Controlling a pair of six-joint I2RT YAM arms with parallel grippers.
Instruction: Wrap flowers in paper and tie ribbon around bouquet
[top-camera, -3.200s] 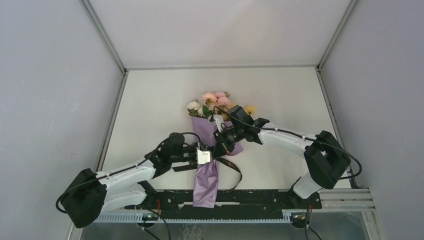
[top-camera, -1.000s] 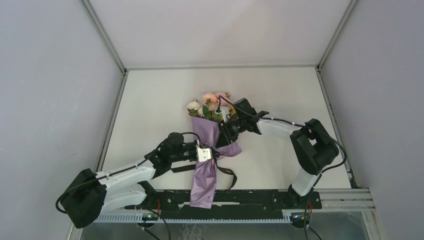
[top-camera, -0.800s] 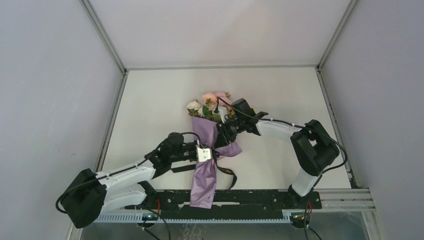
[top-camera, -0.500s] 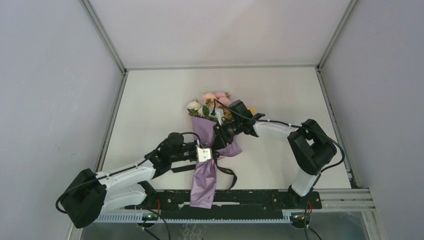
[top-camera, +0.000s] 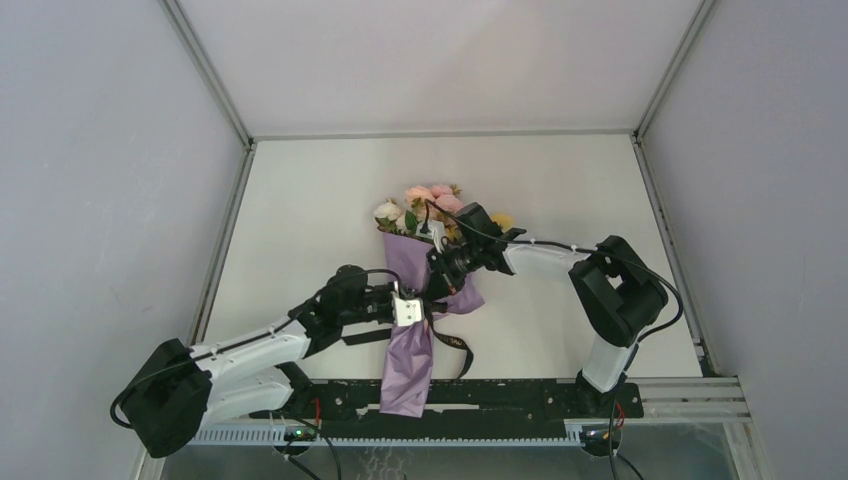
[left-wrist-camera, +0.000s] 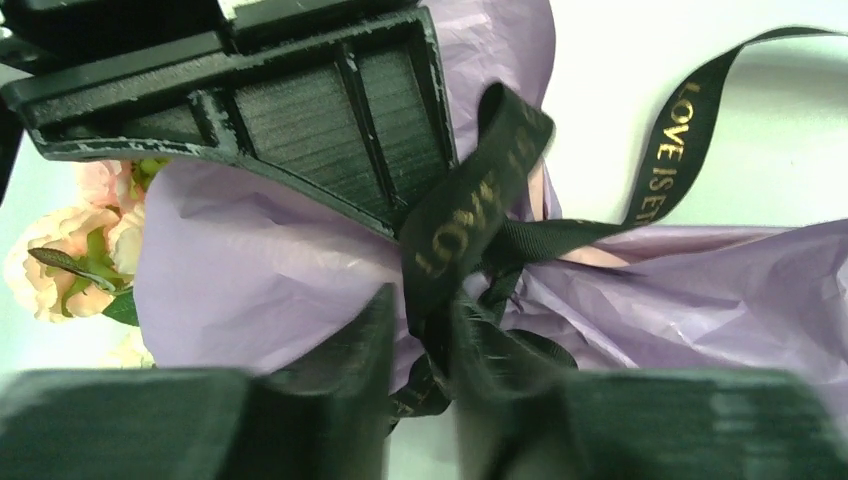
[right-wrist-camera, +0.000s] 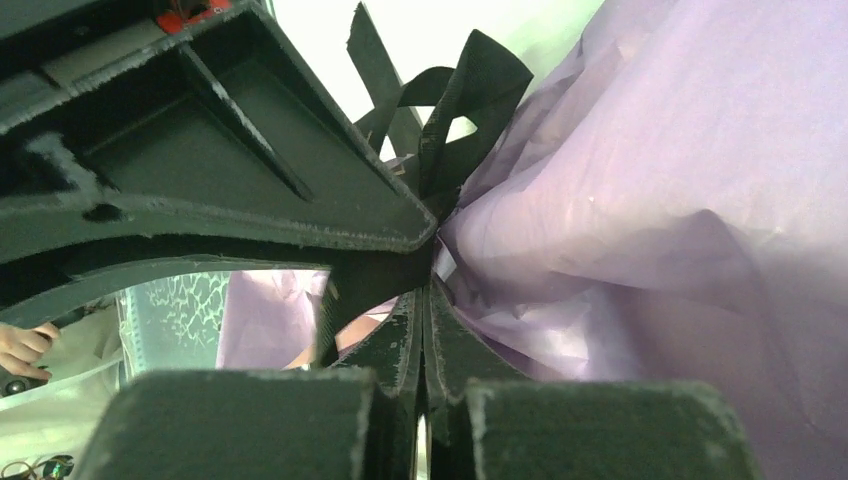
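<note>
Right end effector (right-wrist-camera: 425, 300) pinched shut, seemingly on ribbon (left-wrist-camera: 470, 200) at bouquet (top-camera: 410, 262)

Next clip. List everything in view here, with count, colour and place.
flowers: one bunch, pink, white and yellow, table centre, topping the paper.
paper: one sheet, lilac, wrapped around the stems, tail towards the near edge.
ribbon: one, black with gold lettering, cinched around the paper's waist.
table: one, off-white, walled enclosure.
left arm, right arm: white and black, meeting at the waist.
left claw: black, fingers apart around ribbon.
right claw: black, shut, apparently pinching ribbon.
</note>
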